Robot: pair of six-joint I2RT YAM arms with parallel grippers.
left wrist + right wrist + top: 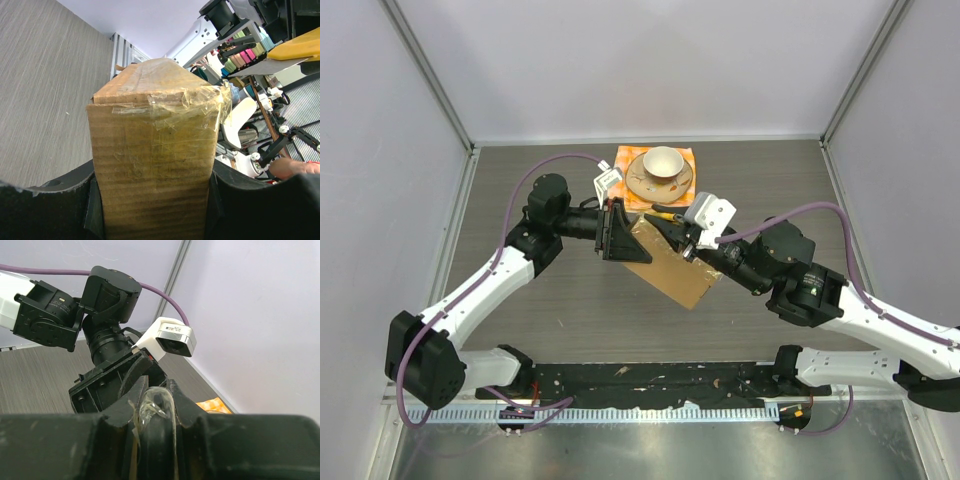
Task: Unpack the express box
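Observation:
The express box (pixel 672 270) is a flat brown cardboard box with clear tape, held tilted above the table between both arms. My left gripper (pixel 620 232) is shut on its left end; in the left wrist view the box (pixel 155 140) fills the gap between both fingers (pixel 92 210). My right gripper (pixel 677 232) is at the box's far top edge. In the left wrist view its fingertips (pixel 187 400) hold a yellow cutter. The box's contents are hidden.
A cup on a saucer (pixel 660 170) stands on an orange checkered cloth (pixel 626 158) at the back centre, just behind the grippers. The cloth's corner shows in the right wrist view (pixel 215 405). Grey walls enclose the back and sides.

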